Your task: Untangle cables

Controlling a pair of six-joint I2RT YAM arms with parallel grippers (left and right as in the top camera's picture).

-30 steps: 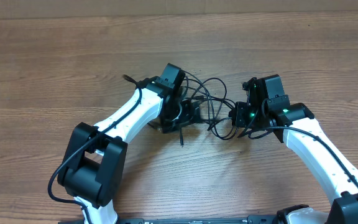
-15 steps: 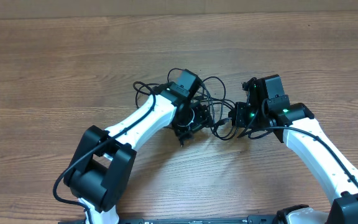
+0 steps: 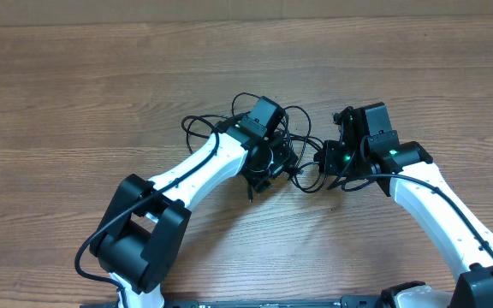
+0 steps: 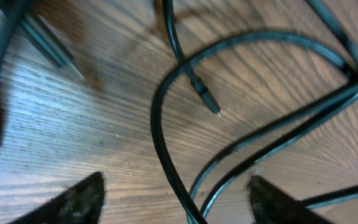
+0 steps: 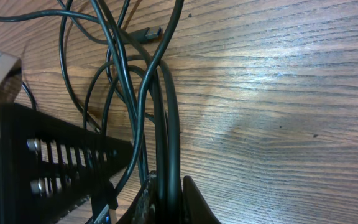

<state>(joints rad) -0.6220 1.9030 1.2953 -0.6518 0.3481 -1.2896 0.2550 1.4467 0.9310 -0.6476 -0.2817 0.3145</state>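
Observation:
The cables (image 3: 291,137) are thin black cords in a tangled bundle at the table's middle, between my two arms. My left gripper (image 3: 274,164) hangs over the bundle's left part. In the left wrist view its fingers (image 4: 176,202) are wide open, with cable loops (image 4: 166,143) and a small plug end (image 4: 205,98) on the wood between them. My right gripper (image 3: 325,164) is at the bundle's right edge. In the right wrist view its fingers (image 5: 165,202) are shut on a pair of cable strands (image 5: 163,118). A black plug (image 5: 146,32) lies farther off.
The wooden table (image 3: 75,111) spreads all round the bundle. A loose cable loop (image 3: 197,127) sticks out at the left of the left arm. The left gripper's black body (image 5: 48,162) fills the lower left of the right wrist view.
My left arm has swung to the right, over the bundle, toward the right gripper. A cable loop now shows at its left. The right arm has not moved.

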